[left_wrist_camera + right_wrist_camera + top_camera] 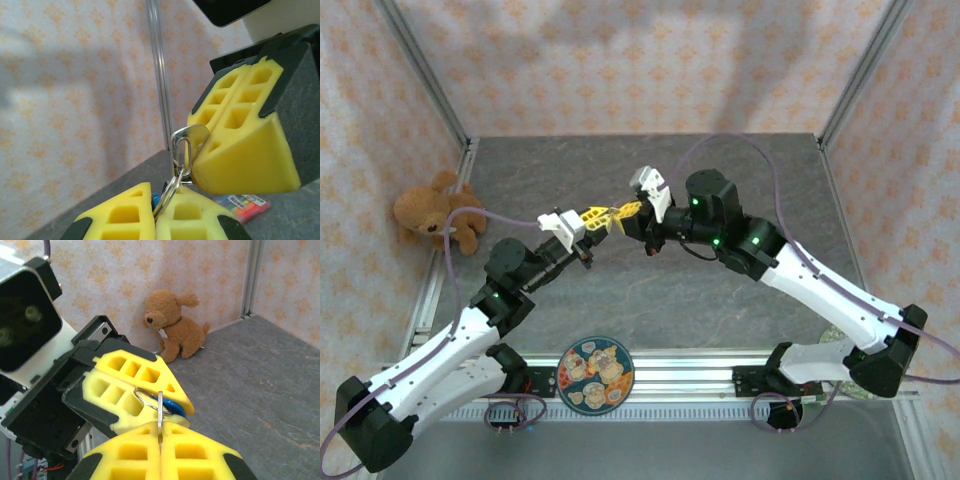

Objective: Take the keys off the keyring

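Grey stone-look tabletop, peach patterned walls, aluminium corner posts.

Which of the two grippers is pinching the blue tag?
The left gripper: the blue tag and its ring sit in its grip, while the right gripper clamps the pale key instead.

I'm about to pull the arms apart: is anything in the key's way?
Yes, the keyring. The right gripper holds the key and the left gripper the keyring, both in mid-air; the key hangs threaded on the keyring.
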